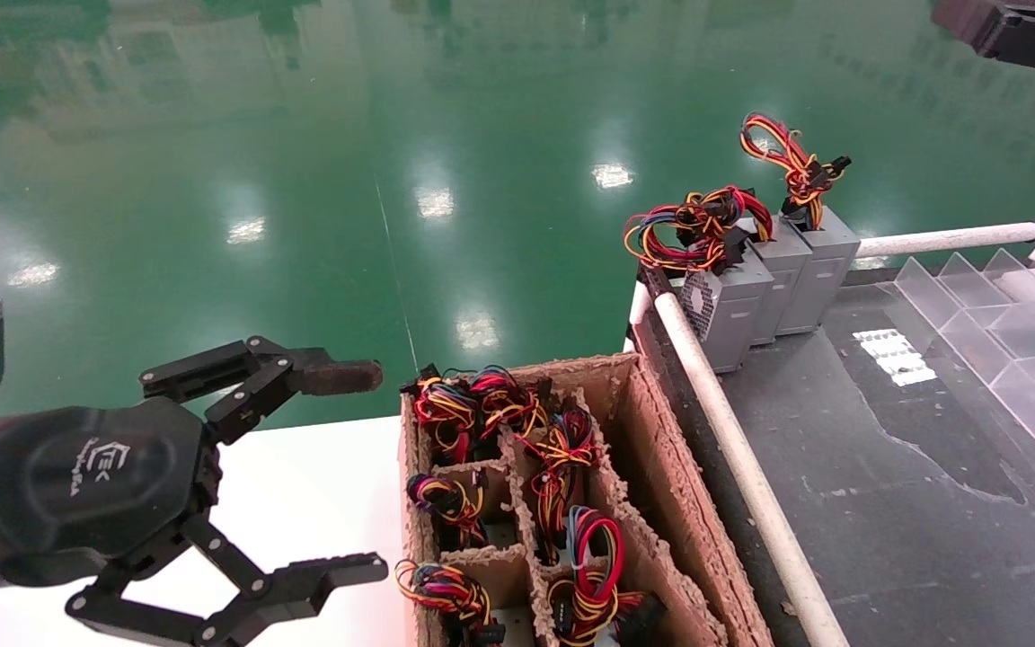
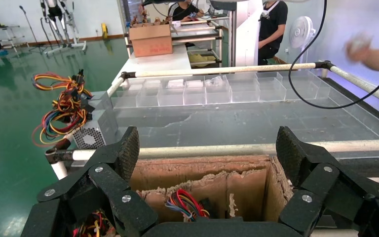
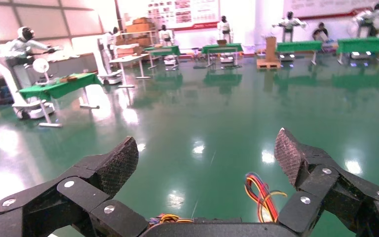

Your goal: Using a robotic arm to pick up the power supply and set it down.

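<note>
The left gripper (image 1: 365, 472) was held with jaws spread wide and empty beside the cardboard box (image 1: 652, 467), over the white table (image 1: 320, 485). The right gripper (image 3: 207, 158), likewise spread and empty, was seen high at the far right. The power supply (image 1: 827, 256) stood last in a row of three on the dark bench (image 1: 886, 503), against the white rail (image 1: 733, 449). Snagging of its wire bundle (image 1: 791, 166) was judged likely (neighbouring loops lay close). Open room was left only on the right side.
</note>
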Controlling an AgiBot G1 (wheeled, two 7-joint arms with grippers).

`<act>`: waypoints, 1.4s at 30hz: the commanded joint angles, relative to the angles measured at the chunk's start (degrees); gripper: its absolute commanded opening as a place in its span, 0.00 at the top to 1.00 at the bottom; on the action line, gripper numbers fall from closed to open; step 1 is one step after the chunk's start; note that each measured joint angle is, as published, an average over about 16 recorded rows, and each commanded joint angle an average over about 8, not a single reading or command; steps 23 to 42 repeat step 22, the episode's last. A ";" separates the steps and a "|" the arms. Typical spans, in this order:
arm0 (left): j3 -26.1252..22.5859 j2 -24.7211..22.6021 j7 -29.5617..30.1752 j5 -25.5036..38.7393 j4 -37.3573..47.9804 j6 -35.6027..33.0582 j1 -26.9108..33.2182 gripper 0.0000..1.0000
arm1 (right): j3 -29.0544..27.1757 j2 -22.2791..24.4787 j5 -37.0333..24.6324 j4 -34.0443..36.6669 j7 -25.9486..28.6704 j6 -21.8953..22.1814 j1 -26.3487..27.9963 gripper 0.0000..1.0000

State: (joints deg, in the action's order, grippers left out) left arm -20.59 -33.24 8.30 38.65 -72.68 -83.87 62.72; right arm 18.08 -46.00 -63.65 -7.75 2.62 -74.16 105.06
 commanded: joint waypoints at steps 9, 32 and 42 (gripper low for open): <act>-0.01 0.00 0.00 0.00 0.01 0.00 0.01 0.00 | -0.39 2.10 4.17 -12.60 1.56 -2.21 -8.32 0.00; -0.02 0.00 -0.01 -0.01 0.01 0.00 0.01 0.00 | -0.85 4.54 9.01 -27.21 3.36 -4.77 -17.98 0.00; -0.02 0.00 -0.01 -0.01 0.01 0.00 0.01 0.00 | -0.85 4.54 9.01 -27.21 3.36 -4.77 -17.98 0.00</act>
